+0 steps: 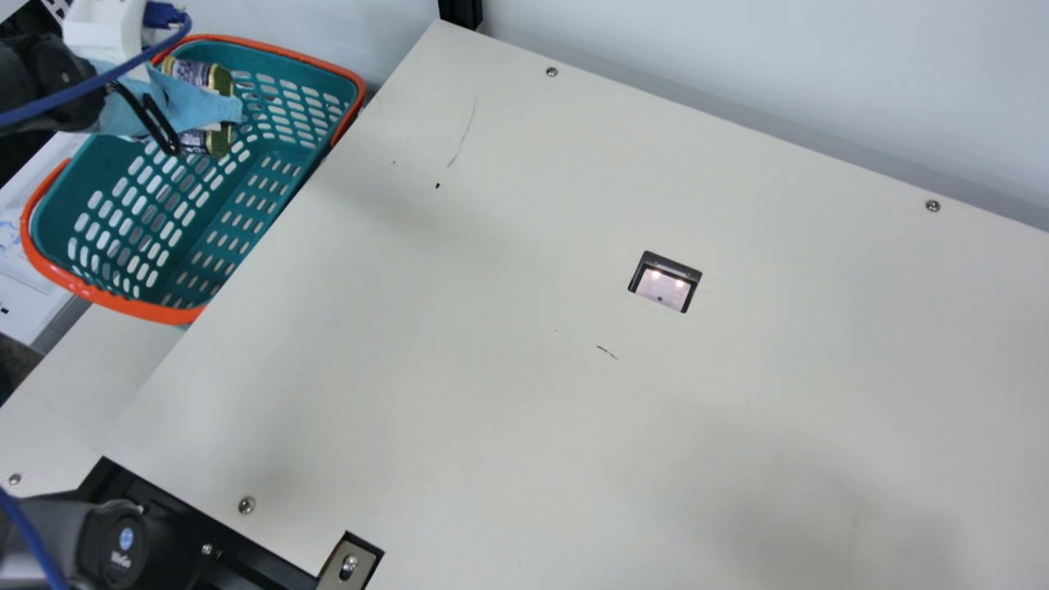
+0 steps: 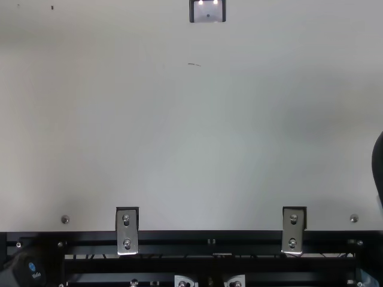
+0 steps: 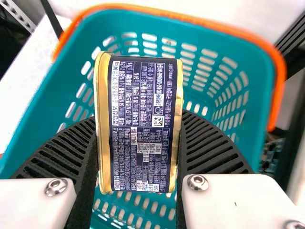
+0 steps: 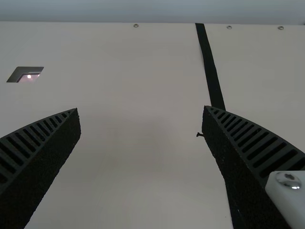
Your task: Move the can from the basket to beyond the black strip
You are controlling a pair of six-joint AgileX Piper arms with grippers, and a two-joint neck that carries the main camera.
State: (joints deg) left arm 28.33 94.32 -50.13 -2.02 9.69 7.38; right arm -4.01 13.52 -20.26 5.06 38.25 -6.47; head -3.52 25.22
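Note:
The can (image 1: 220, 80) is above the teal basket (image 1: 270, 135) with the orange rim, at the main view's upper left, and my left gripper (image 1: 220, 109) is shut on it. In the left wrist view the dark blue, gold-rimmed can (image 3: 140, 100) is between the two ribbed fingers of my left gripper (image 3: 138, 126), with the basket (image 3: 267, 62) behind and around it. My right gripper (image 4: 141, 109) stands open over the table, nothing between its fingers. Past one of its fingers the black strip (image 4: 209, 62) runs along the cream surface in the right wrist view.
The cream table (image 1: 492, 410) lies right of the basket, with a small rectangular cutout (image 1: 664, 285) in it. A black rail (image 2: 179, 236) with metal brackets follows the table's edge. Part of a dark arm (image 2: 377, 161) shows at the top view's right edge.

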